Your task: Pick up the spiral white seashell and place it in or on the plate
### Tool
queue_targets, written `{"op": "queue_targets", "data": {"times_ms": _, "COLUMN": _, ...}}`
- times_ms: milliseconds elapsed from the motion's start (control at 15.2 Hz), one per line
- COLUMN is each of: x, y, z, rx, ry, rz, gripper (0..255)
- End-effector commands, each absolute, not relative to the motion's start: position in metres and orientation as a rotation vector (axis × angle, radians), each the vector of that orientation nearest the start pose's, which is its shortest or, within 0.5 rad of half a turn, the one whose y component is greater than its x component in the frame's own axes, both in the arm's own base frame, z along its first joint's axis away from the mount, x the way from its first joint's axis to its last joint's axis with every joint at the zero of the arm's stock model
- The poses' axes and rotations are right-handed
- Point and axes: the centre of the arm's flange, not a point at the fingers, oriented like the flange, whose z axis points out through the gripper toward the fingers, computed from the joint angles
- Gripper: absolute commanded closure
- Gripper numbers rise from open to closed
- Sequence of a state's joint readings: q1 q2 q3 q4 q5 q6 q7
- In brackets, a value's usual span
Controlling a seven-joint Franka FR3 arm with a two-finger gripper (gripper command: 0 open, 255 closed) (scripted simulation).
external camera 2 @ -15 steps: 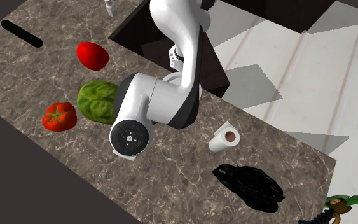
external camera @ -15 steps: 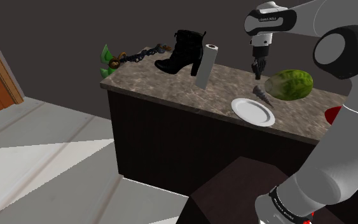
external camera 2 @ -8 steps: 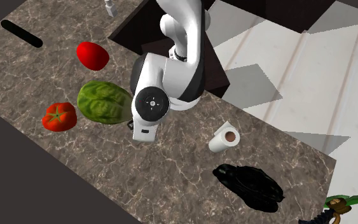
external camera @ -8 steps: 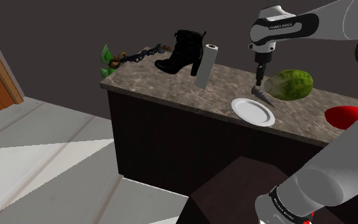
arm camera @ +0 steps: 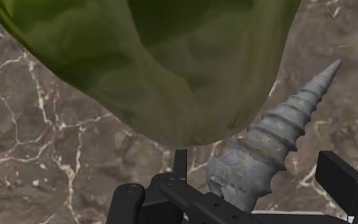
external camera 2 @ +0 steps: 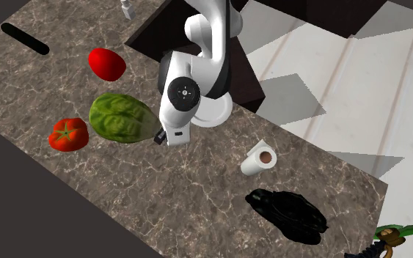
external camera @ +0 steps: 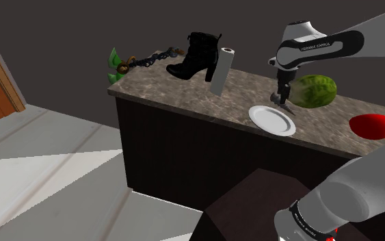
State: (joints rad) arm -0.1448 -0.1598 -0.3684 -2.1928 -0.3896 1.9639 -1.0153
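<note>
The spiral seashell (arm camera: pixel 269 153) is a grey, pointed cone lying on the marble counter between a green lettuce (arm camera: pixel 158 57) and the white plate (external camera: pixel 271 120). My gripper (arm camera: pixel 234 194) is low over the shell's wide end. It is open, with a finger (arm camera: pixel 344 181) standing clear of the shell on one side, so the shell is not clasped. In the shoulder view the gripper (external camera: pixel 282 100) is down at the counter, and the shell's tip (external camera: pixel 290 109) pokes out toward the plate. In the second exterior view the white hand (external camera 2: pixel 177 121) stands between the lettuce (external camera 2: pixel 124 117) and the plate (external camera 2: pixel 218 115).
Close behind the shell is the lettuce (external camera: pixel 312 90). A red object (external camera: pixel 370 125) lies at the counter's right end, and a tomato (external camera 2: pixel 68 134) lies beyond the lettuce. A paper towel roll (external camera: pixel 221 70), a black boot (external camera: pixel 196 56) and a plant (external camera: pixel 121 65) occupy the left part.
The hand has come down from above the counter to the shell, shifting slightly toward the shoulder view's right. The fingers, shut a second ago, now stand apart.
</note>
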Motion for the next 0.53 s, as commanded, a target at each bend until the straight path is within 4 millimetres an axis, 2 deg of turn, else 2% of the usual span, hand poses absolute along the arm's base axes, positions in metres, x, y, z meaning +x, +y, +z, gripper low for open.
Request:
{"op": "queue_targets", "data": {"times_ms": 0, "x": 0.4162, "y": -0.2713, "z": 0.4357, "rx": -3.093, "ry": -1.085, "rz": 0.425, "gripper": 0}}
{"op": "queue_targets", "data": {"times_ms": 462, "x": 0.4157, "y": -0.2720, "z": 0.4328, "rx": -3.093, "ry": -1.085, "rz": 0.425, "gripper": 0}}
